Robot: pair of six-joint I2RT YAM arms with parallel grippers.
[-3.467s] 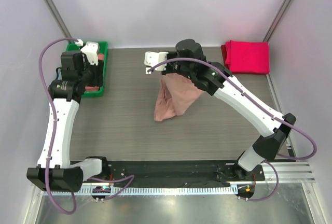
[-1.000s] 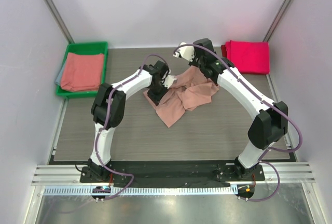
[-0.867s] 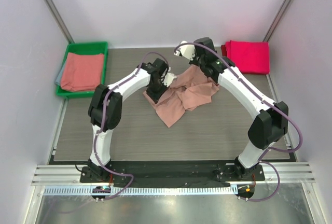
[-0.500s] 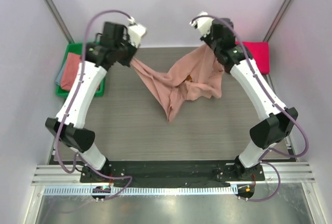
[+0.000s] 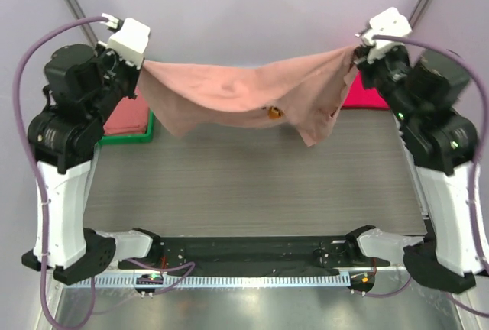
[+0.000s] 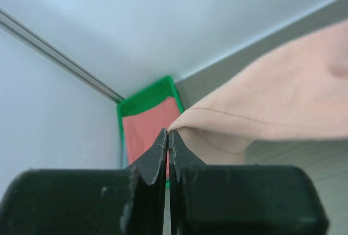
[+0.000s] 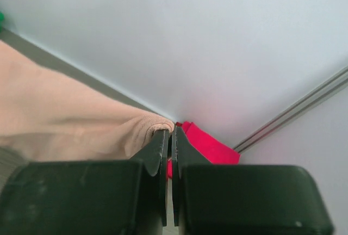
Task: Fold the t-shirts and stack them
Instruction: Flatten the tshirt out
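Note:
A dusty salmon-pink t-shirt [image 5: 244,92] hangs stretched in the air between both arms, sagging in the middle, with a small orange print spot [image 5: 271,113] near its lower edge. My left gripper [image 5: 140,66] is shut on the shirt's left corner [image 6: 179,123], high above the table. My right gripper [image 5: 356,53] is shut on the right corner [image 7: 157,126]. A folded magenta t-shirt [image 5: 365,98] lies at the back right, mostly hidden behind the right arm, and it shows as magenta t-shirt [image 7: 204,142] past the fingertips. Another salmon t-shirt [image 5: 126,116] lies in the green bin.
The green bin [image 5: 130,138] sits at the back left, partly hidden by the left arm, and is seen again as green bin [image 6: 142,96]. Grey wood-grain table [image 5: 252,185] lies below the hanging shirt. White walls close in on three sides.
Both arms have risen and moved far apart, lifting the salmon-pink t-shirt off the table and pulling it out into a wide span. My left gripper has shut on the shirt; the right grip held throughout.

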